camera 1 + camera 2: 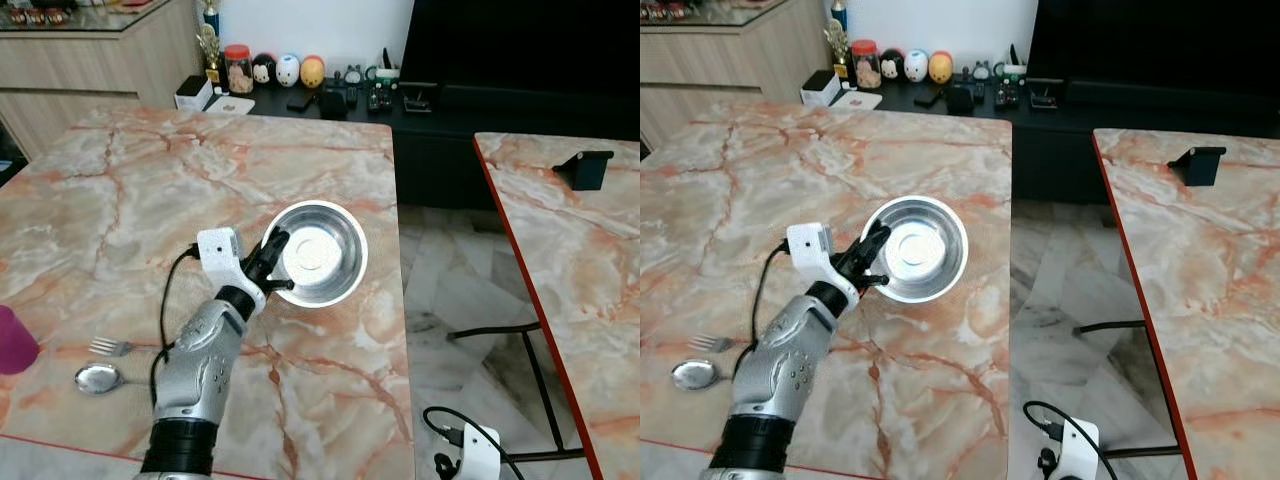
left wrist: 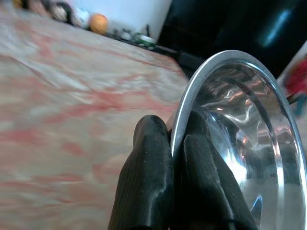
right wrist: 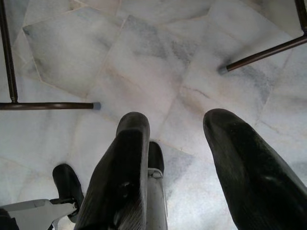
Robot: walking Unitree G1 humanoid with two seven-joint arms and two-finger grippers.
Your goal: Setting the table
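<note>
Two pink-veined marble worktops [image 1: 120, 190] flank a pale tiled floor [image 1: 450, 290]. A dark low cabinet [image 1: 420, 110] lines the far white wall [image 1: 330, 30].

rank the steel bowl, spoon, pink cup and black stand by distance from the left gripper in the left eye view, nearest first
1. steel bowl: its rim is clamped in the left gripper.
2. spoon: table's near left.
3. pink cup: left edge.
4. black stand: right-hand table.
</note>
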